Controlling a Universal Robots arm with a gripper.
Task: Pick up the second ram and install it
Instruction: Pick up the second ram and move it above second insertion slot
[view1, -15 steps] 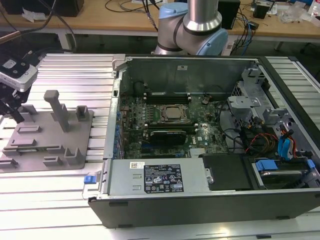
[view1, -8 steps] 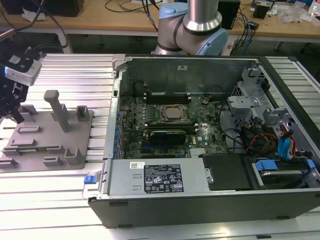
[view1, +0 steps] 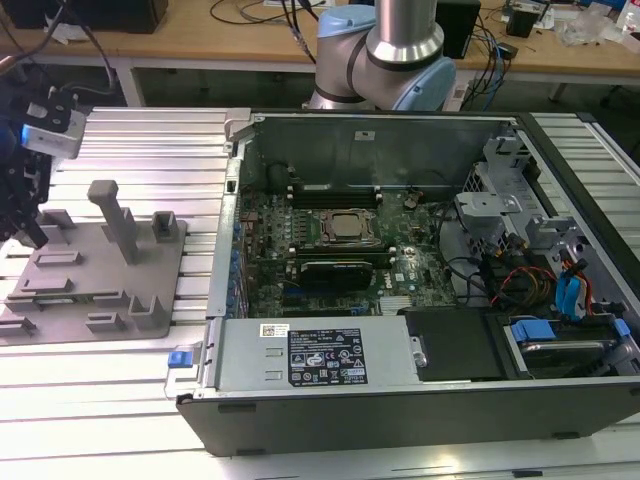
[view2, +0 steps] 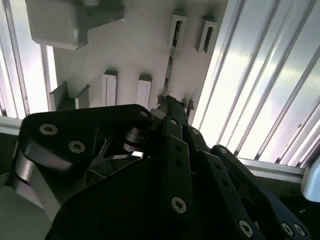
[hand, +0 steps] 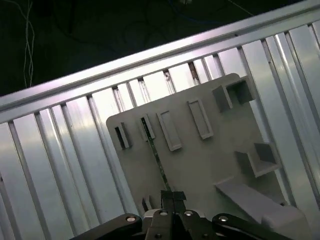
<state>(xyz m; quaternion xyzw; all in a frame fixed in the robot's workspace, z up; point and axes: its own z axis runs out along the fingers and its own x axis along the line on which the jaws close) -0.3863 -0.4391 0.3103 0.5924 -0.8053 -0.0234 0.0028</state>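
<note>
On the tabletop (view1: 100, 390), the fixture plate (view1: 95, 270) lies to the exterior view's left of the open computer case (view1: 400, 410) — the second ram (hand: 156, 152) stands edge-on on that plate, the tool (view1: 33, 232) over the plate's edge farthest from the case.

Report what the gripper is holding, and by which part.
The gripper looks shut on the slim green circuit-board stick, pinching it at one end, across its thin edge. The stick lies edge-up over the grey plastic fixture plate.
</note>
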